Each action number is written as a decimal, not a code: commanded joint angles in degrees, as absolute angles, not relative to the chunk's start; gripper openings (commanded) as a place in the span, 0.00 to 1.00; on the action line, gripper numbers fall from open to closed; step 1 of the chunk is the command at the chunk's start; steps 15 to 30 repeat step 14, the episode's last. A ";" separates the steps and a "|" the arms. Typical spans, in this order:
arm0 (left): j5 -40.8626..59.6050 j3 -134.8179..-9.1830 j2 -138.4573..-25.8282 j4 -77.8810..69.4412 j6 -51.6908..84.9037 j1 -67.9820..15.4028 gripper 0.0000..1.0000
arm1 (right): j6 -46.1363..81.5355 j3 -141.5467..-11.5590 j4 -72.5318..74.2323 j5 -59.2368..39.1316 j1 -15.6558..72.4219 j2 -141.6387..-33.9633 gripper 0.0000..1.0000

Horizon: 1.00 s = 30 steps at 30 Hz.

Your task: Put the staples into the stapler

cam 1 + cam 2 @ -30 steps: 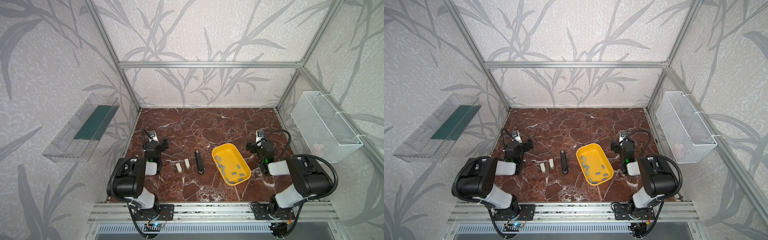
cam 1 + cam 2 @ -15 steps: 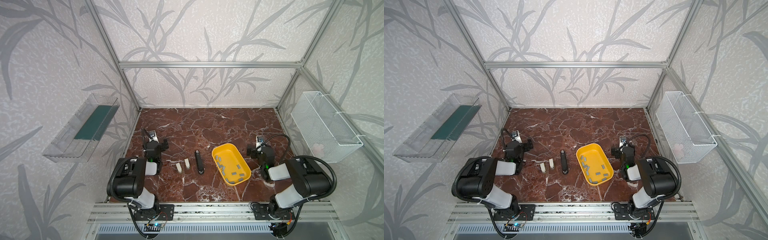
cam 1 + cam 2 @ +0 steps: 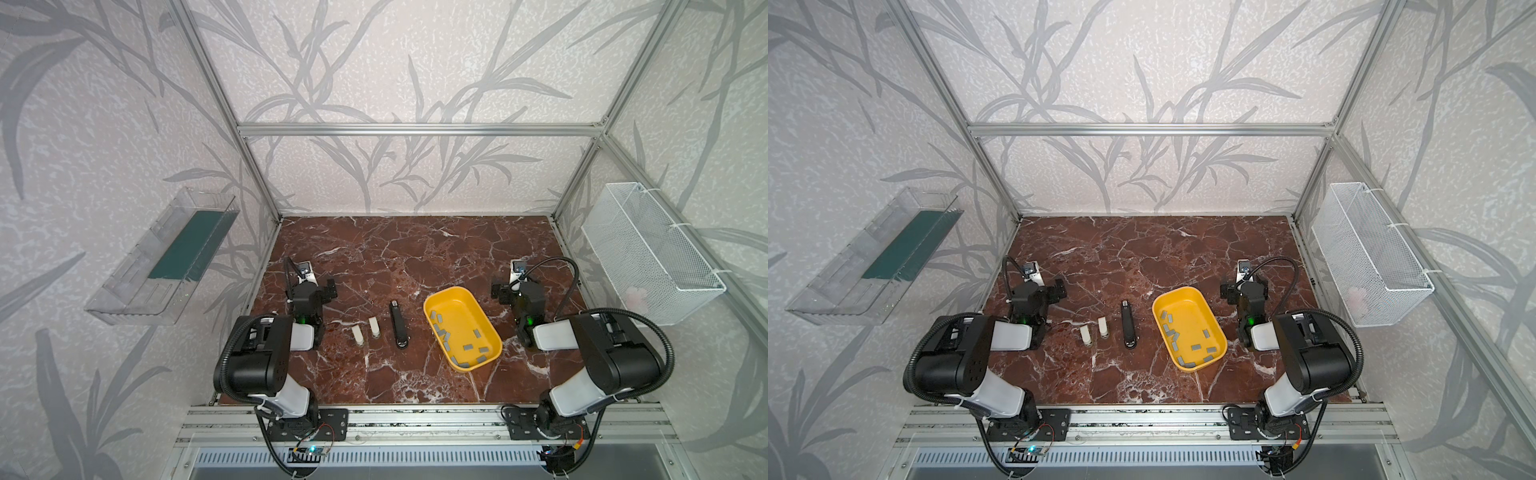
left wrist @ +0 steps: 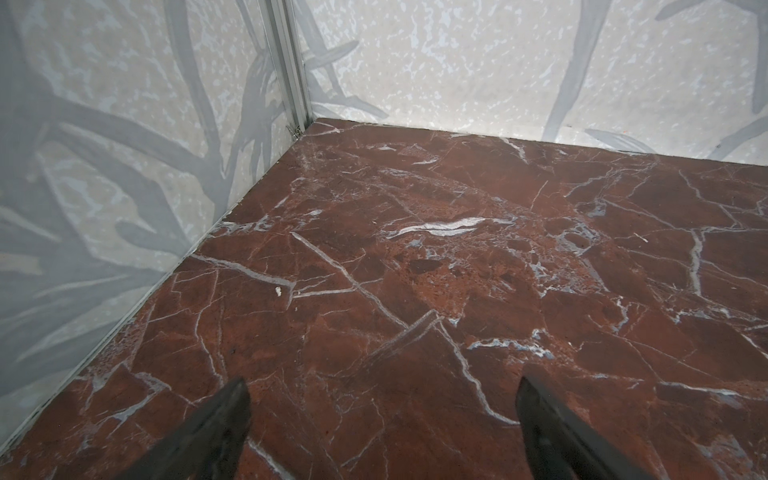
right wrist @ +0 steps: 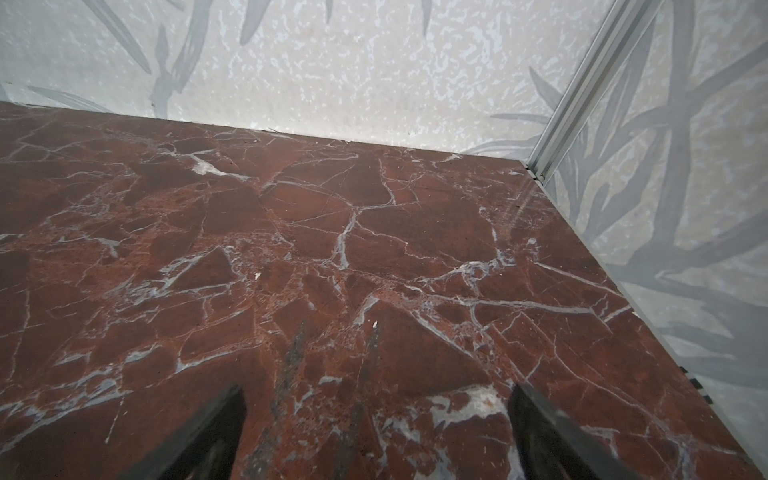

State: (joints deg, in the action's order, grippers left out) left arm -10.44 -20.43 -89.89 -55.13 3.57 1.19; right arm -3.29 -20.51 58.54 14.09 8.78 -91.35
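The stapler (image 3: 399,325) (image 3: 1128,324) lies flat on the marble floor, long, slim and black, with its length running front to back. To its right is a yellow tray (image 3: 446,291) (image 3: 1177,293) holding several grey staples (image 3: 439,318) (image 3: 1169,318). My left gripper (image 3: 312,287) (image 3: 1040,289) (image 4: 382,386) is held up at the left, open and empty, well clear of the stapler. My right gripper (image 3: 516,287) (image 3: 1246,289) (image 5: 376,392) sits just right of the tray, open and empty. Both wrist views show only bare marble and the back corners.
Two small cream blocks (image 3: 357,336) (image 3: 375,327) stand just left of the stapler. A clear plastic shelf (image 3: 166,257) hangs on the left wall. A white wire basket (image 3: 648,249) hangs on the right wall. Aluminium posts mark the back corners.
The right gripper shifted slightly towards the front half a second ago and is back near its earlier place. The left arm, stapler, tray and blocks have not moved.
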 commanded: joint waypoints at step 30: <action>-10.89 -21.04 -89.91 -55.52 2.71 1.03 0.99 | -3.74 -20.33 59.31 14.40 8.69 -91.49 0.99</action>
